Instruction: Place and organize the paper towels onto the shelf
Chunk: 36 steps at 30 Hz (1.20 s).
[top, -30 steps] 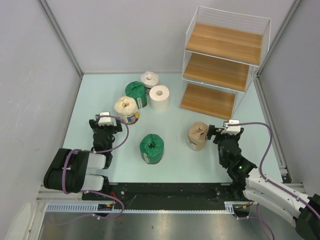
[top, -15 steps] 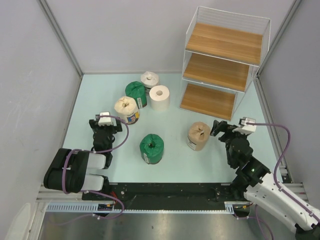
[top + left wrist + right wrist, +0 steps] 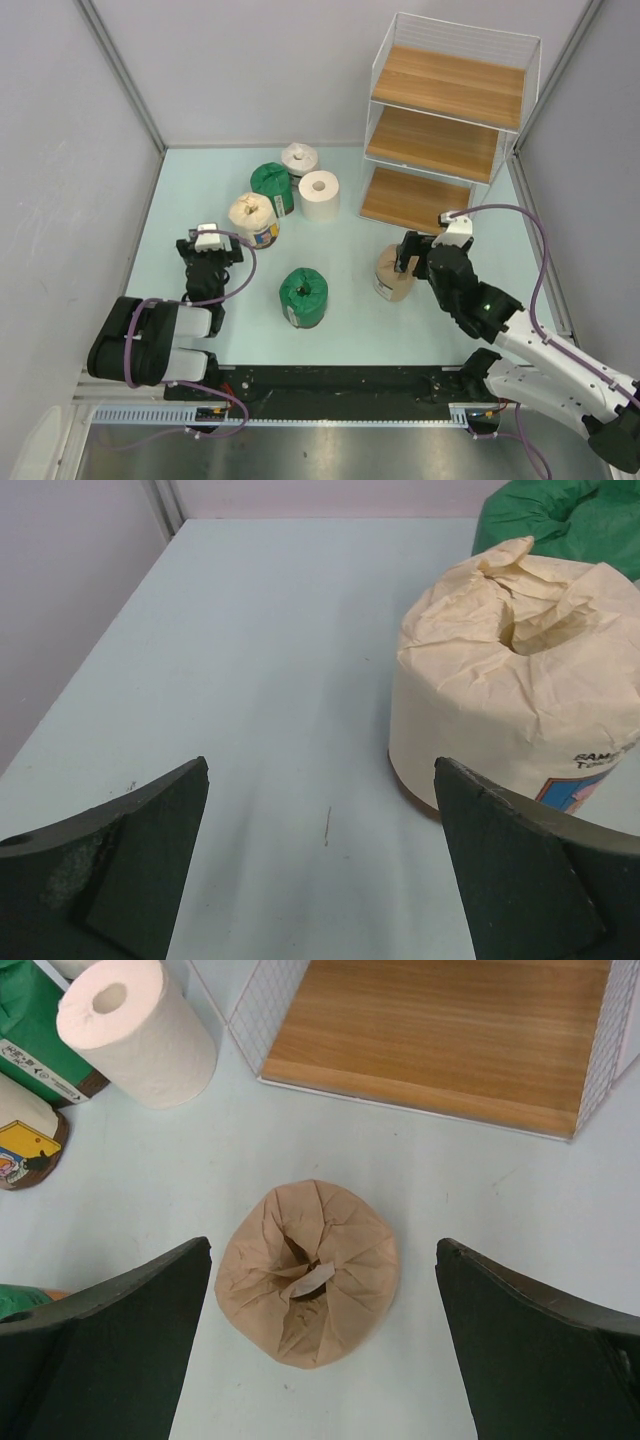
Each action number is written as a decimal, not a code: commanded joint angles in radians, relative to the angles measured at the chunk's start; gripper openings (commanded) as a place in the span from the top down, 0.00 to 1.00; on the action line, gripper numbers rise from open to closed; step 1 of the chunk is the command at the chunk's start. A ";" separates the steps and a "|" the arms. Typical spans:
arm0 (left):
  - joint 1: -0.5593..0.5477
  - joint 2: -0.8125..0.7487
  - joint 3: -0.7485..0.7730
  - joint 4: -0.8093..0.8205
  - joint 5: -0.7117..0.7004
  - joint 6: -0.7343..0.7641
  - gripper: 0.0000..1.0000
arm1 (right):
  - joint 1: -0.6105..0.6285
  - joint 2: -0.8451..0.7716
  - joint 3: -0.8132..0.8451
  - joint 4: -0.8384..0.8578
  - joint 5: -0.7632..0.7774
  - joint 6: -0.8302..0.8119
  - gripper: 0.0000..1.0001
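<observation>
Right hand (image 3: pixel 408 256) wide, hovering over tan roll (image 3: pixel 307 1273); left hand (image 3: pixel 322 770) wide, near cream roll (image 3: pixel 510 670) on counter (image 3: pixel 250 630).

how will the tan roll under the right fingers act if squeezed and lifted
The tan roll probably gives under a squeeze: its wrap is crinkled paper. As a paper roll, likely light for its size. Standing on its flat end, it shouldn't roll unless tipped.

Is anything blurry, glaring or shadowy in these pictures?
Top view: soft even light, a faint shadow by the nearer green roll, dull sheen on the metal strip. Left wrist view: cream roll sharp, left tool's fingers dark. Right wrist view: tan roll crisp, right tool's fingers nearly black.
</observation>
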<state>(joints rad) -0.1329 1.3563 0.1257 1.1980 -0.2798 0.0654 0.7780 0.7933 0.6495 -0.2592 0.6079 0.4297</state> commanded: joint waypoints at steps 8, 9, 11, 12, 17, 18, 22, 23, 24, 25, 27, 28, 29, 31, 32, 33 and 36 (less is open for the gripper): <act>-0.037 -0.020 0.005 0.080 -0.144 -0.021 0.00 | 0.003 -0.035 0.056 -0.090 -0.034 0.052 0.00; -0.036 -0.023 0.005 0.078 -0.147 -0.021 0.00 | 0.003 -0.039 0.058 -0.095 -0.040 0.052 0.00; -0.037 -0.026 -0.006 0.101 -0.124 -0.016 0.00 | 0.003 -0.042 0.056 -0.101 -0.056 0.044 0.00; -0.037 -0.035 -0.012 0.110 -0.118 -0.010 0.00 | 0.003 -0.046 0.056 -0.103 -0.068 0.044 0.00; -0.082 -0.251 -0.002 -0.076 -0.154 0.036 0.00 | 0.004 -0.052 0.056 -0.080 -0.095 0.041 0.00; -0.115 -0.293 0.020 -0.150 -0.209 0.034 0.00 | 0.004 -0.048 0.058 -0.075 -0.097 0.043 0.00; -0.145 -0.514 0.196 -0.576 -0.216 -0.137 0.00 | 0.006 -0.036 0.065 -0.054 -0.100 0.015 0.00; -0.145 -0.545 0.224 -0.689 -0.196 -0.154 0.00 | 0.007 -0.034 0.076 -0.057 -0.097 0.017 0.00; -0.145 -0.601 0.248 -0.731 -0.165 -0.167 0.00 | 0.009 -0.032 0.082 -0.064 -0.091 0.020 0.00; -0.146 -0.623 0.305 -0.823 -0.121 -0.179 0.00 | 0.006 -0.026 0.088 -0.066 -0.092 0.029 0.00; -0.148 -0.663 0.363 -0.923 -0.111 -0.235 0.00 | 0.004 -0.017 0.107 -0.083 -0.100 0.043 0.00; -0.148 -0.695 0.412 -1.013 -0.105 -0.265 0.00 | 0.003 -0.003 0.113 -0.092 -0.102 0.049 0.00; -0.148 -0.712 0.436 -1.056 -0.092 -0.286 0.00 | 0.001 0.007 0.117 -0.106 -0.115 0.053 0.00; -0.148 -0.750 0.494 -1.174 -0.026 -0.329 0.00 | 0.000 0.027 0.136 -0.120 -0.138 0.046 0.00; -0.148 -0.760 0.515 -1.224 -0.006 -0.346 0.00 | 0.000 0.047 0.142 -0.118 -0.179 0.026 0.00; -0.148 -0.770 0.535 -1.262 0.014 -0.375 0.00 | 0.000 0.055 0.147 -0.114 -0.203 0.015 0.01; -0.148 -0.798 0.601 -1.394 0.089 -0.413 0.00 | -0.003 0.076 0.159 -0.110 -0.247 0.020 0.00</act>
<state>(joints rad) -0.2775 0.5900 0.6426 0.0776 -0.3183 -0.2386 0.7784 0.8478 0.7605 -0.3626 0.4458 0.4629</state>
